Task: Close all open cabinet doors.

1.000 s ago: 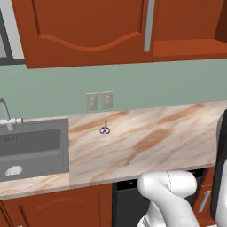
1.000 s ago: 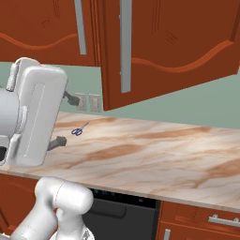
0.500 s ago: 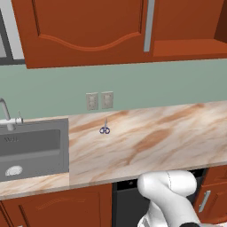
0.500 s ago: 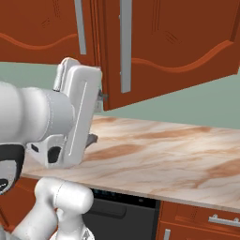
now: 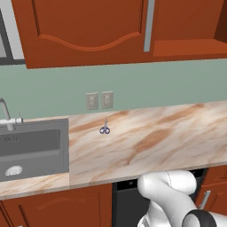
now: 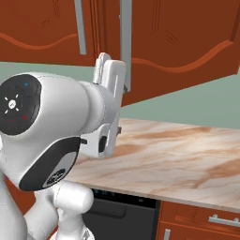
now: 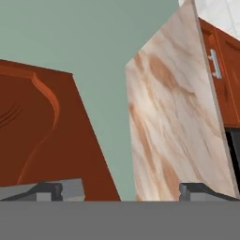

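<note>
1. Since it hangs on side hinges, the open cabinet door [image 5: 88, 31] should swing stiffly yet lightly; I judge a flat push on its face, or near the silver bar handle [image 5: 149, 24], better than pinching it. In the left base view its closed neighbour sits above the marbled counter [image 5: 146, 137], glossy reddish-brown with an arched panel, beside an exposed cabinet shelf [image 5: 188, 46].
2. In the right base view, the open door [image 6: 187, 42] juts out over the counter, its long handle [image 6: 125, 42] just behind the raised white hand.
3. In the hand view, the gripper [image 7: 126, 190] is spread wide and empty; the door [image 7: 42, 136] lies just beyond one fingertip [image 7: 56, 190], arch edge visible.
</note>
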